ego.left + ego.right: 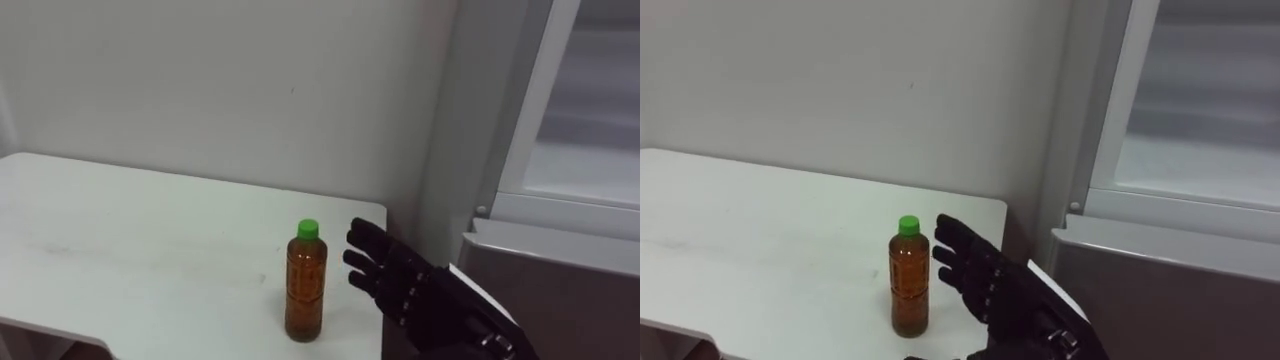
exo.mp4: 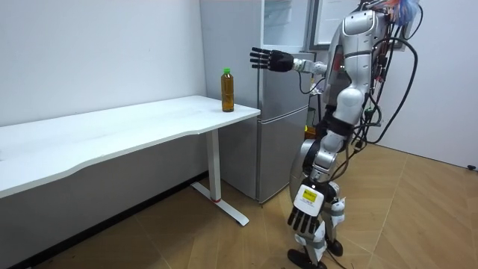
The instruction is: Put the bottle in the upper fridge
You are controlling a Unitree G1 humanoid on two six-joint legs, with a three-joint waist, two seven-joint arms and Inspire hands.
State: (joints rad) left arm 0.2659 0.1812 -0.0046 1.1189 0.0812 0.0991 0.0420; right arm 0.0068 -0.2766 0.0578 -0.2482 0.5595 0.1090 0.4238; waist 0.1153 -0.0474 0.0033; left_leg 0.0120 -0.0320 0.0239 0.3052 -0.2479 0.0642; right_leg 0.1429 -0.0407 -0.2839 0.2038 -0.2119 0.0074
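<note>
Bottle (image 1: 305, 285) upright near bench (image 1: 130, 240) corner, lower centre of frame — right hand (image 1: 398, 280) just right of it, fingers spread, holding nothing. Risk: tall narrow bottle — a fingertip bump before closing could topple it off the edge. Left hand (image 2: 302, 217) hangs relaxed.

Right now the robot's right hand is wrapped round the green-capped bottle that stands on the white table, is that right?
Not quite. The right hand is open, fingers straight, beside the bottle with a gap between them, not wrapped round it; the left eye view shows this. The bottle does stand, green-capped, on the white table.
</note>
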